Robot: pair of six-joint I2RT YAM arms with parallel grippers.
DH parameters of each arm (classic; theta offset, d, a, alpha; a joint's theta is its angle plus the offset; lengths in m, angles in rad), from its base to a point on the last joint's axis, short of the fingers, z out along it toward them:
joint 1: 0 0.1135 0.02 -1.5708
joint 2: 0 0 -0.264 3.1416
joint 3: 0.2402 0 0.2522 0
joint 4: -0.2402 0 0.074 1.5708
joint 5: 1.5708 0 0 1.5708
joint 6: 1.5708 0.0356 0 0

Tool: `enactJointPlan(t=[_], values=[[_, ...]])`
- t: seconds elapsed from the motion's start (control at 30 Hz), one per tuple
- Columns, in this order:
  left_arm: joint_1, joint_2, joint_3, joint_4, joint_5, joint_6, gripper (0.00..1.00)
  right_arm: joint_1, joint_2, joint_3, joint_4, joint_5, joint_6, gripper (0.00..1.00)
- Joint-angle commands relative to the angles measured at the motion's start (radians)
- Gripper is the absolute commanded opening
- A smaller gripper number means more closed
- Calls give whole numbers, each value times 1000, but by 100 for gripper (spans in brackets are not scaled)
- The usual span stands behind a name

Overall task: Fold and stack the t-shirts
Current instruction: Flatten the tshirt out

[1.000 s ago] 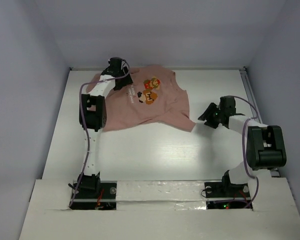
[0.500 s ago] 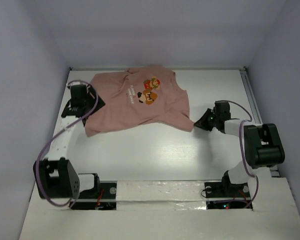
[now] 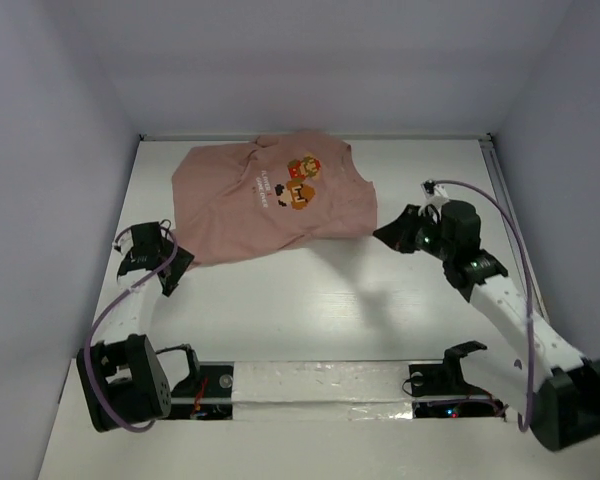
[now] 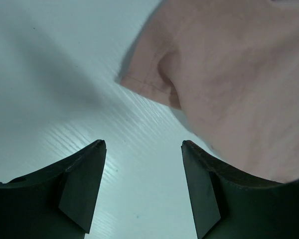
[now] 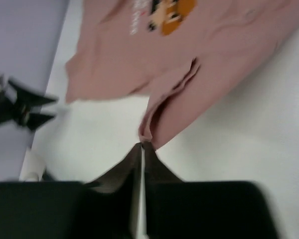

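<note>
One t-shirt [image 3: 230,210] corner between right jaws

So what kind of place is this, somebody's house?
Probably a robot lab booth, not a house: a white table boxed in by plain grey walls, with a left arm and a right arm bolted at its near edge, and one pink t-shirt.

A dusty salmon-pink t-shirt [image 3: 270,205] carries a small orange, yellow and brown graphic [image 3: 301,183] beside pale lettering, set against a glossy white table [image 3: 310,300] and pale lavender-grey walls [image 3: 310,60]. The left gripper [image 4: 143,149] and right gripper [image 5: 142,149] are black, the arms white with black joints, the cable [image 3: 511,226] purple.
</note>
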State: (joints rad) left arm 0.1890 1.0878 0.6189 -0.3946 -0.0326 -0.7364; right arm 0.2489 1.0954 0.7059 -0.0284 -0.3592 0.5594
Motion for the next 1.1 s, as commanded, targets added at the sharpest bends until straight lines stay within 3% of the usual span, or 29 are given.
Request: enactJointPlan(t=[0.0, 0.07, 0.1, 0.17, 0.27, 0.37, 0.4, 0.47, 0.67, 0.8, 0.83, 0.93, 1.07], values=[[46, 46, -24, 72, -10, -61, 59, 39, -173, -88, -299, -26, -113, 20], [55, 57, -42, 100, -9, -89, 59, 39, -279, -117, -414, 34, -89, 41], [67, 72, -56, 120, -1, -99, 58, 49, -307, -115, -412, -2, -72, 79], [76, 92, -62, 140, -3, -132, 57, 49, -331, -89, -412, -49, -49, 94], [76, 144, -64, 194, 0, -182, 54, 49, -293, -57, -424, -35, -90, 89], [76, 202, -48, 241, -12, -215, 49, 49, -235, -34, -453, 18, -130, 67], [76, 236, -41, 264, -9, -230, 48, 49, -229, -33, -455, 31, -131, 51], [76, 268, -30, 280, -1, -247, 47, 49, -218, -36, -441, 60, -124, 39], [76, 330, -11, 303, -20, -300, 30, 49, -190, -83, -371, 58, -61, 40], [76, 294, -30, 307, -42, -310, 11, 49, -158, -97, -361, 149, -17, 51], [76, 288, -27, 303, -52, -307, 1, 49, -138, -95, -360, 161, 5, 55], [76, 258, 5, 286, -84, -262, 0, 49, -48, -95, -294, 134, 42, 66], [76, 224, 59, 273, -79, -180, 0, 49, 67, -75, -223, 120, 77, 55]])
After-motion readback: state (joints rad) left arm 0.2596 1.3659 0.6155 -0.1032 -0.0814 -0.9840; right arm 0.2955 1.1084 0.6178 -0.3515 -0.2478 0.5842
